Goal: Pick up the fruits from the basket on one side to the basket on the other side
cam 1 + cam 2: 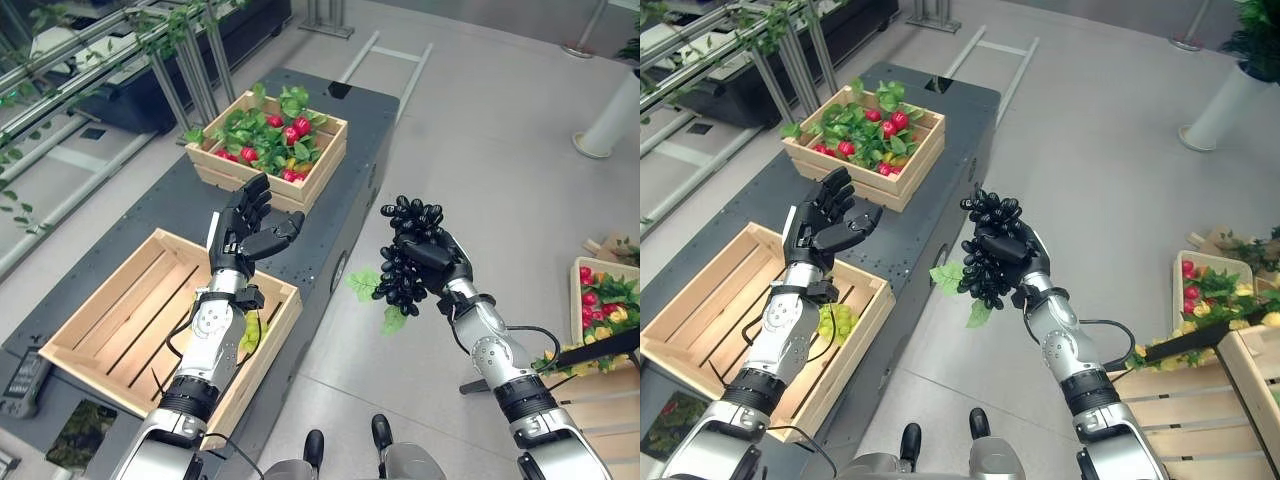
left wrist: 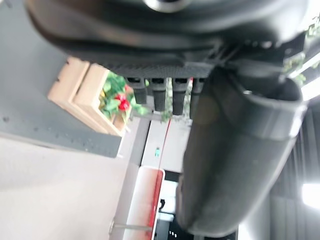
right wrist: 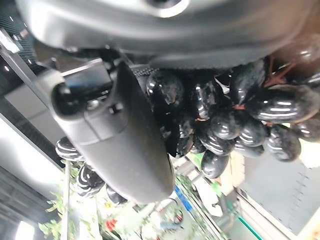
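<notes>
My right hand [image 1: 445,265] is shut on a bunch of black grapes [image 1: 403,272] with green leaves hanging below it, held in the air over the floor beside the dark platform [image 1: 335,190]. In the right wrist view the thumb [image 3: 120,135] presses against the glossy grapes [image 3: 225,117]. My left hand [image 1: 245,230] is raised, open and holding nothing, over the near wooden crate [image 1: 130,310] on the platform. A bunch of green grapes [image 1: 837,322] lies in that crate's right corner.
A second crate [image 1: 240,180] full of red fruit and green leaves stands at the platform's far end. Another crate [image 1: 576,300] of fruit and leaves sits on the floor at the right. A white planter stands at the far right.
</notes>
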